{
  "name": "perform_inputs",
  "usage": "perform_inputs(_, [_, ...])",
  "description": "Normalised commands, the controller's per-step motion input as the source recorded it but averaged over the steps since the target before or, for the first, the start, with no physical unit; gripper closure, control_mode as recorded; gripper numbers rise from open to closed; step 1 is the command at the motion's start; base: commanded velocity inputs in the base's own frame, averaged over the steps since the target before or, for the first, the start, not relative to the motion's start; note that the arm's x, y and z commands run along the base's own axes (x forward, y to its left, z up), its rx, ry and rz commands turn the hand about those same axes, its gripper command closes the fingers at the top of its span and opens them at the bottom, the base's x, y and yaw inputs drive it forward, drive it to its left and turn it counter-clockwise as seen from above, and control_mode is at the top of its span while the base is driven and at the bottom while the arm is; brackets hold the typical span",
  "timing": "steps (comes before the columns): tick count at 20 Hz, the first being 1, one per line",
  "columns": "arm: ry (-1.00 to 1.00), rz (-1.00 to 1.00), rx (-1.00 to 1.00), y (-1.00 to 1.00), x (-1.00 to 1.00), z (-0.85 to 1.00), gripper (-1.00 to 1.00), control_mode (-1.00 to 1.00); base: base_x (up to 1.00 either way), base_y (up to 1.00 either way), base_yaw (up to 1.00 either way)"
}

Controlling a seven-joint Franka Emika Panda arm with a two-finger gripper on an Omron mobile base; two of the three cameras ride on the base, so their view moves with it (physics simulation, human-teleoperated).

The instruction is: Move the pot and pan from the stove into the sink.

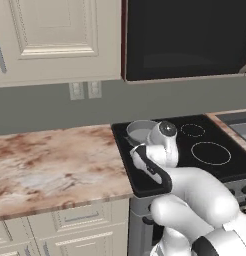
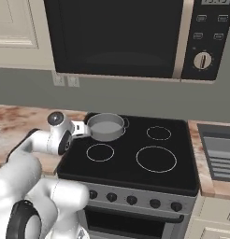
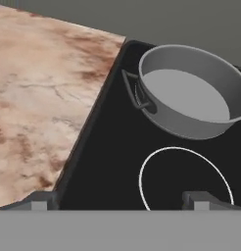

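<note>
Open gripper, pot, stove

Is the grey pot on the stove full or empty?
Empty: the pot stands upright on the stove, and the hand view shows only its bare pale grey bottom inside.

the robot's own arm hides part of the pot in the left base view.

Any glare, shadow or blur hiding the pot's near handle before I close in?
Hand view: pot sharp, its loop handle crisp against the black stove, no glare. Right base view: flat even light, faint shading under the pot. Left base view: arm partly covers the pot.
</note>
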Motion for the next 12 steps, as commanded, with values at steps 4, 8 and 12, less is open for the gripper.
perform_inputs(4, [0.1, -0.08, 0.0, 0.0, 0.78, 0.0, -1.0, -1.0, 0.0, 0.0, 0.0])
perform_inputs(8, [0.11, -0.08, 0.01, -0.13, 0.57, 0.03, -1.0, -1.0, 0.0, 0.0, 0.0])
perform_inputs(12, [0.03, -0.06, 0.02, -0.21, 0.17, 0.05, -1.0, -1.0, 0.0, 0.0, 0.0])
